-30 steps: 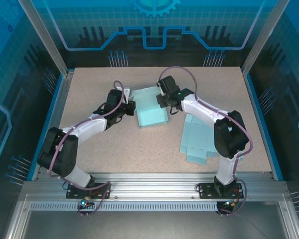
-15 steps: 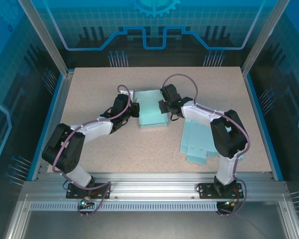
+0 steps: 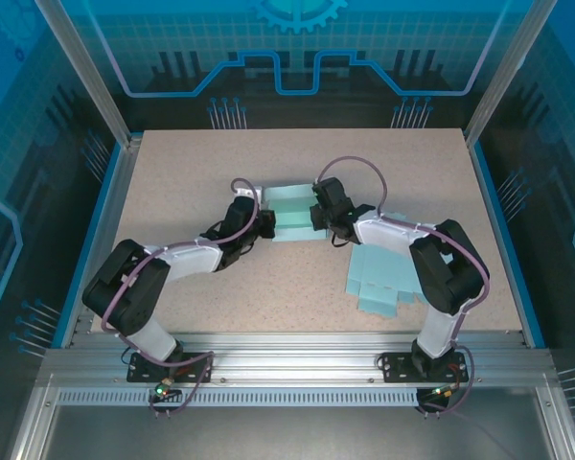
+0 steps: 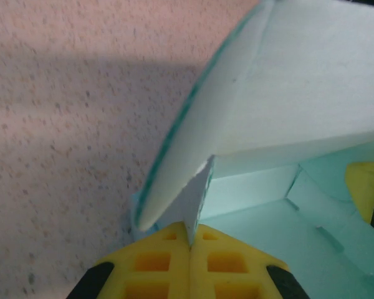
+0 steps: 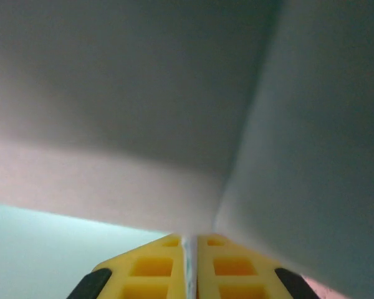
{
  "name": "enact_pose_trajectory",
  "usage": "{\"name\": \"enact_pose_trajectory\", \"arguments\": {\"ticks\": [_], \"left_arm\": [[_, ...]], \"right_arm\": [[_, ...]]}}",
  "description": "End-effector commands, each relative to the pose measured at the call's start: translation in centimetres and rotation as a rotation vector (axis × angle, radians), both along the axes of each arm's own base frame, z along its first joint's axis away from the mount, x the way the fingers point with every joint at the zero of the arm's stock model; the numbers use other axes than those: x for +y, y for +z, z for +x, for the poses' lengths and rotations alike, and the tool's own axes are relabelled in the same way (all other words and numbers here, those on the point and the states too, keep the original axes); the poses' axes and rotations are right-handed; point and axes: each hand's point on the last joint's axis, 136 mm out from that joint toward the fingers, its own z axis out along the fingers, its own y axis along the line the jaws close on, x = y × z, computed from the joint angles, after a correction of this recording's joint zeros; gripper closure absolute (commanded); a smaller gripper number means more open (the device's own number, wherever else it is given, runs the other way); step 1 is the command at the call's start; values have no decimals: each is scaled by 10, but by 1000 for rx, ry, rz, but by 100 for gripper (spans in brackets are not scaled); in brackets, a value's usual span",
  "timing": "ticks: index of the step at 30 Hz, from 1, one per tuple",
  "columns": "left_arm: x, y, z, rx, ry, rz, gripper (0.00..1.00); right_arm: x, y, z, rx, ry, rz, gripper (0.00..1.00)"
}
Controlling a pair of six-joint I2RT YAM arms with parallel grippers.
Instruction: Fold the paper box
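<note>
Half-folded pale teal paper box (image 3: 293, 213) at middle of speckled bench (image 3: 422, 163). Its left wall pinched tight in left jaws, right wall in right jaws. Flat teal paper cutouts (image 3: 383, 273) toward near right corner.

paper box (image 3: 295, 213): centre | left gripper (image 3: 267, 223): its left edge | right gripper (image 3: 318, 218): its right edge | flat sheets (image 3: 383, 273): right-front

Overhead: bright, even, lit from above; sharp edge to edge; faint soft shadows on the surface (image 3: 172, 172); blue tint over the enclosure walls (image 3: 38, 144).
Left wrist: bright at right; broad shadow band across the surface at left; paper box (image 4: 311, 75) edge soft; left fingers (image 4: 153, 261) blurred, nearest.
Right wrist: dim, grey; paper box shaded, brighter at near left; all out of focus; right fingers (image 5: 153, 268) blurred.
</note>
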Motion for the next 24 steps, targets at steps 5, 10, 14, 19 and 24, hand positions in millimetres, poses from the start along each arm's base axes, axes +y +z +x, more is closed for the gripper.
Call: {"name": "enact_pose_trajectory", "arguments": {"ticks": [5,10,14,19,24], "left_arm": [[-22,-8,-14,54,-39,-49,99],[-21,-12,-20,63,-50,-60,91],[-15,-30,-33,100,-36,-75,89],[-12,-41,-52,125,-48,-132,77],[-14,-33,-64,110,-75,-210,58]], "right_arm": [[21,10,-8,-38,48,36,92],[15,7,-14,-46,42,18,92],[10,-5,-21,-43,37,24,92],[5,-19,-32,-54,26,5,92],[5,-17,-36,-92,23,-27,92]]}}
